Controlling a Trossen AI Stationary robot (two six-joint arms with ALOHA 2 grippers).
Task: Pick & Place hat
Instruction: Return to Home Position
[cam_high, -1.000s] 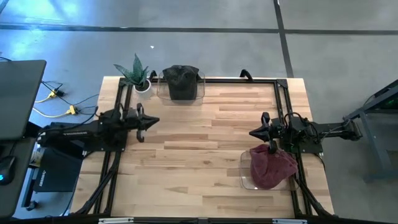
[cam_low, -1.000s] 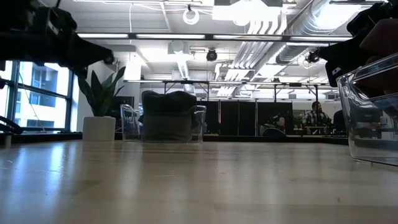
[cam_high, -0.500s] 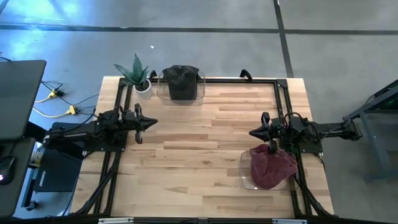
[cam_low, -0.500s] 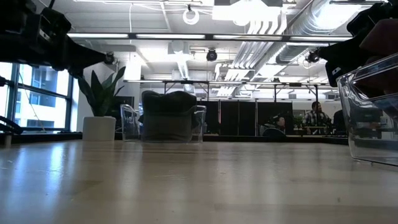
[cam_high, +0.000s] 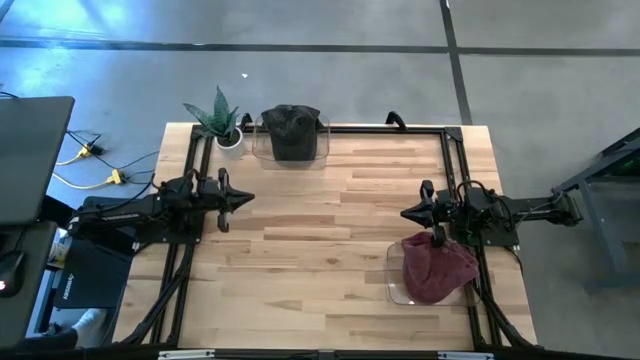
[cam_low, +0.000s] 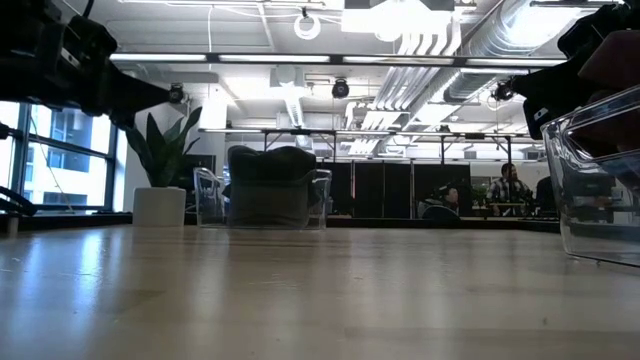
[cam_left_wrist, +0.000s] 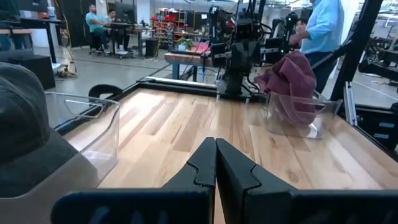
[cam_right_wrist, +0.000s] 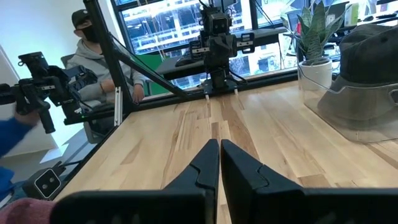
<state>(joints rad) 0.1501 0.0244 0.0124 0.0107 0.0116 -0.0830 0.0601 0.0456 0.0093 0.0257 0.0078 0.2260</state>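
A dark grey hat (cam_high: 291, 131) sits in a clear bin (cam_high: 322, 140) at the table's far edge; it also shows in the low view (cam_low: 266, 186) and in both wrist views (cam_left_wrist: 25, 137) (cam_right_wrist: 368, 53). A maroon hat (cam_high: 434, 267) fills a second clear bin (cam_high: 393, 280) at the near right, and the left wrist view shows that hat (cam_left_wrist: 290, 77) too. My left gripper (cam_high: 249, 198) hovers shut over the table's left side, pointing level toward the right. My right gripper (cam_high: 404, 213) hovers shut just beyond the maroon hat's bin, pointing left. Neither holds anything.
A potted plant (cam_high: 221, 120) stands at the far left corner beside the dark hat's bin. A black frame (cam_high: 390, 128) runs along the table's far and side edges. Bare wood (cam_high: 320, 230) lies between the two grippers. People (cam_right_wrist: 93, 56) (cam_left_wrist: 323, 25) are beyond the table.
My left gripper has drawn back a little toward the table's left edge and tipped from a slight downward slant to level, staying shut. It has kept still for the last half second.
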